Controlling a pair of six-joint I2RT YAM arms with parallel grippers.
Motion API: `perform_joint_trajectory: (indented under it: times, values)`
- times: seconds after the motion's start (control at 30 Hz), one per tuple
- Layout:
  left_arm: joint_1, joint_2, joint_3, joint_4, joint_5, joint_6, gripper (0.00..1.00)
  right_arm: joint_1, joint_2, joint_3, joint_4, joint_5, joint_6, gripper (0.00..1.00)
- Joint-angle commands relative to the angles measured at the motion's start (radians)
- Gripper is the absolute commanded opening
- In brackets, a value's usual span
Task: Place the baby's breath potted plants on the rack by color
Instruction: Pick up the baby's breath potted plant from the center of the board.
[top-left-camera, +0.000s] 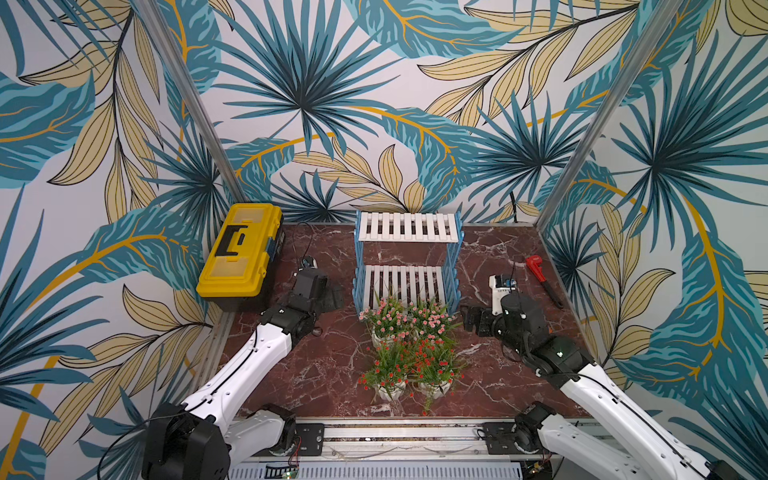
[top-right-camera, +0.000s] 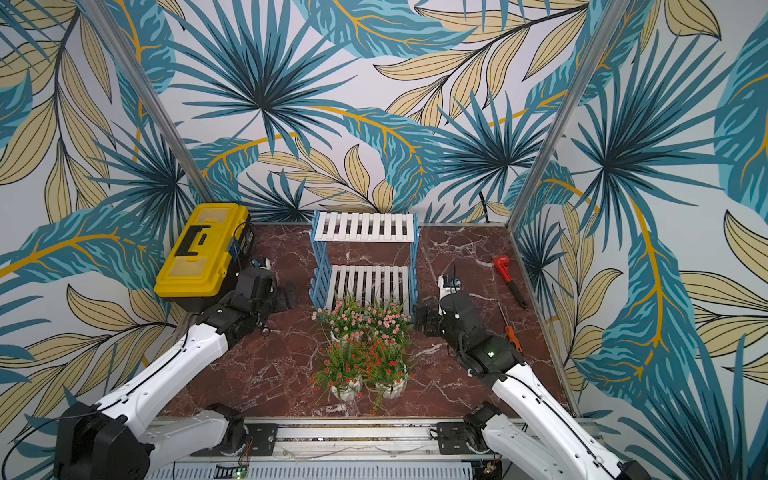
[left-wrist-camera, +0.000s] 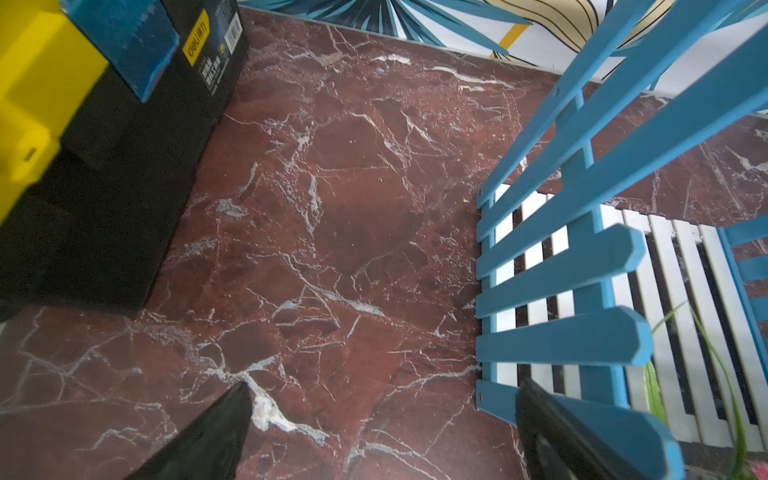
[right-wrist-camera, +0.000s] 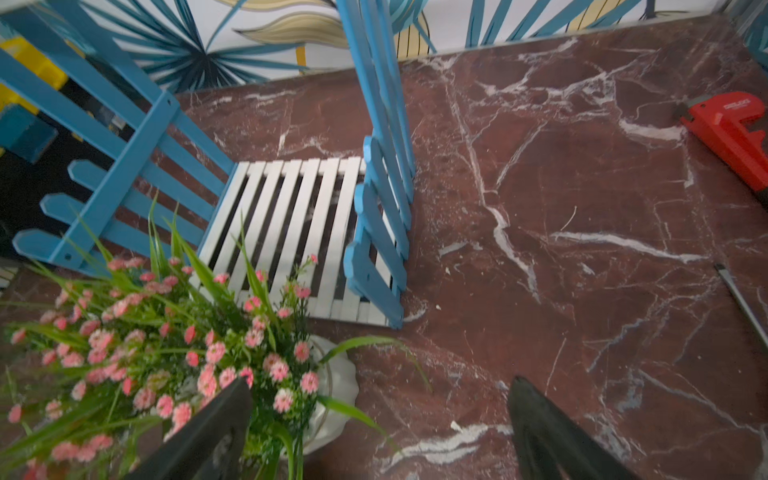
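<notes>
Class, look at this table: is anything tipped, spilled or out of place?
Nothing is tipped or spilled; all four plants stand upright. Only a wrench and a screwdriver lie loose, across the table from the toolbox.

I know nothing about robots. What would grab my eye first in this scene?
Probably the four potted plants bunched mid-table: the pink pair just in front of the blue-and-white rack, the red pair nearer the front edge. The left arm and right arm flank them, and a bright yellow toolbox sits at the far left.
</notes>
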Motion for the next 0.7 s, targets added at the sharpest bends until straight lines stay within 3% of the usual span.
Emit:
perform_joint_trajectory:
  times: [0.0,0.13,0.3,0.67]
  values:
    - [-0.009,-0.028,-0.034,-0.035,-0.013,-0.06,0.99,0.12,-0.061,-0.013,-0.128,0.108,0.095,0.92]
    - [-0.01,-0.006,-0.044,-0.035,-0.001,-0.105,0.99,0.297,-0.114,-0.012,-0.168,0.15,0.145,0.92]
    - [-0.011,0.013,-0.029,-0.035,-0.007,-0.09,0.99,0.516,-0.044,0.027,-0.283,0.246,0.221,0.92]
    - [-0.011,-0.053,-0.015,-0.035,-0.063,-0.037,0.99,1.032,0.055,0.069,-0.51,0.488,0.562,0.92]
